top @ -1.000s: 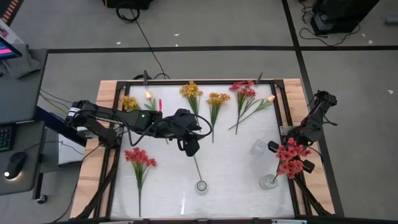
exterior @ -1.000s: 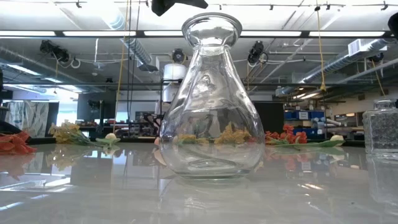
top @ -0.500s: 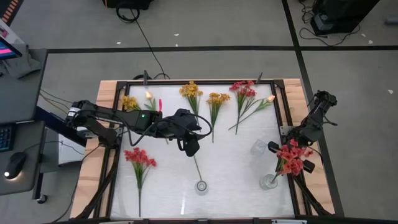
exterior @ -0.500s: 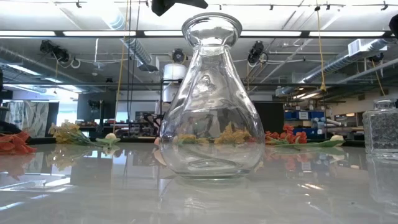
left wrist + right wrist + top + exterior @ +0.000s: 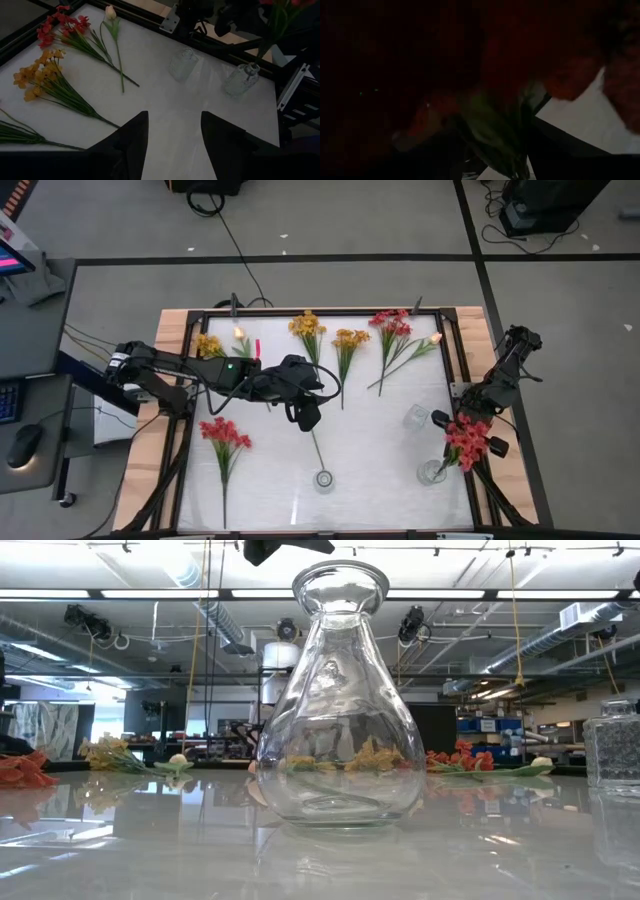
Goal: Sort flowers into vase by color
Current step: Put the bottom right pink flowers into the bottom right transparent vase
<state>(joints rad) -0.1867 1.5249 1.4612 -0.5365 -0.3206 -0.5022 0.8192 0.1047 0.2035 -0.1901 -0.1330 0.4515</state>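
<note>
The right gripper (image 5: 462, 423) sits at the right edge of the high view, releasing a red-pink flower cluster (image 5: 467, 438) whose stems reach into the glass vase (image 5: 432, 472) at lower right. The left gripper (image 5: 307, 416), fingers spread, hovers at centre, above a second vase (image 5: 324, 478).

Clear glass vase (image 5: 340, 700) is gleaming on the glossy white tabletop (image 5: 200, 850), which is mirroring it; raw wooden edging (image 5: 170, 330) is looking matt.

The white table (image 5: 380, 440) bears loose flowers (image 5: 345, 345) and three glass vases (image 5: 324, 478).
</note>
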